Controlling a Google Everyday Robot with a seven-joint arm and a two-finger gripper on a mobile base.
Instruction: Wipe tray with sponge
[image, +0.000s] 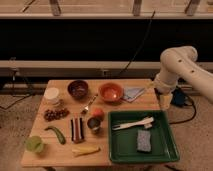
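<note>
The dark green tray (170, 150) sits at the front right corner of the wooden table. The grey-blue sponge (144, 140) lies flat inside the tray, near its middle. White plastic utensils (132, 123) lie in the tray's far half. My white arm comes in from the right and bends down. My gripper (165, 101) hangs at the table's right edge, just beyond the tray's far right corner, apart from the sponge and holding nothing that I can see.
On the table to the left of the tray are a dark bowl (78, 89), an orange bowl (110, 92), a white cup (51, 95), grapes (55, 114), a dark striped block (76, 129), a metal cup (93, 124) and a banana (85, 149). A folded light blue cloth lies beyond the tray's far side.
</note>
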